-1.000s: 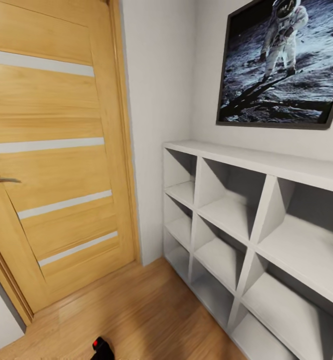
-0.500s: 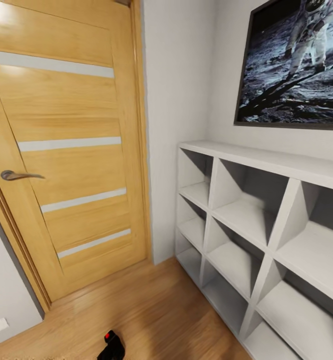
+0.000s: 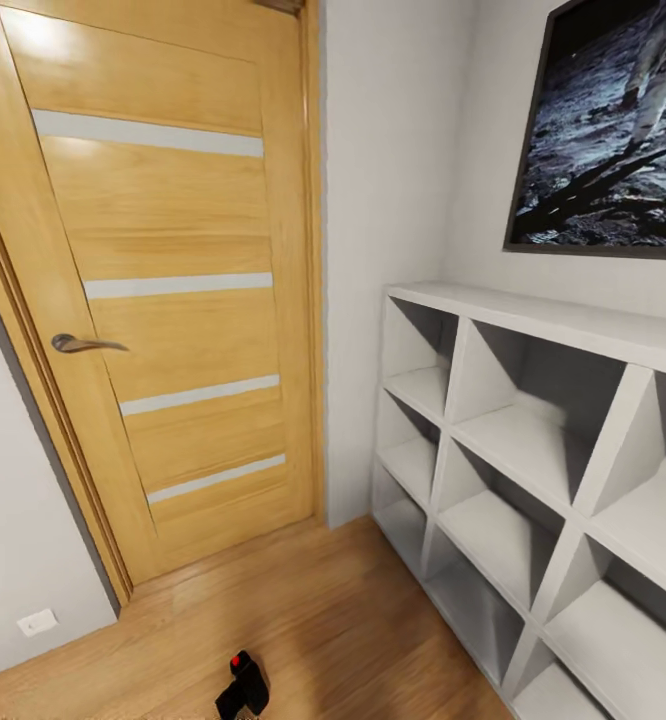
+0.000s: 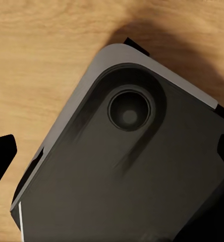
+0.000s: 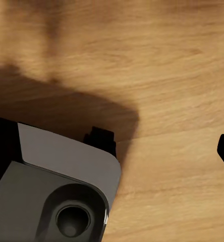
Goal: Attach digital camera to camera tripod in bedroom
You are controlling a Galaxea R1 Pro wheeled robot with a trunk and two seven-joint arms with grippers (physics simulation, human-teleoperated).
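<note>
**Camera on the floor by the door**

A light wood floor runs up to a wooden door with pale horizontal strips and a metal handle. Right of the door stands a grey wall, then a white cubby shelf, its cubbies bare. Above the shelf hangs a dark-framed astronaut picture. Left of the door, low on the wall, sits a white socket.

The camera lies on the floor in front of the door, black with its red dot showing, near my view's lower edge.

My wrist views look down on my own dark grey base over the wood floor. I cannot tell how wide either gripper stands; a black tip at each view's edge is too little to judge.
</note>
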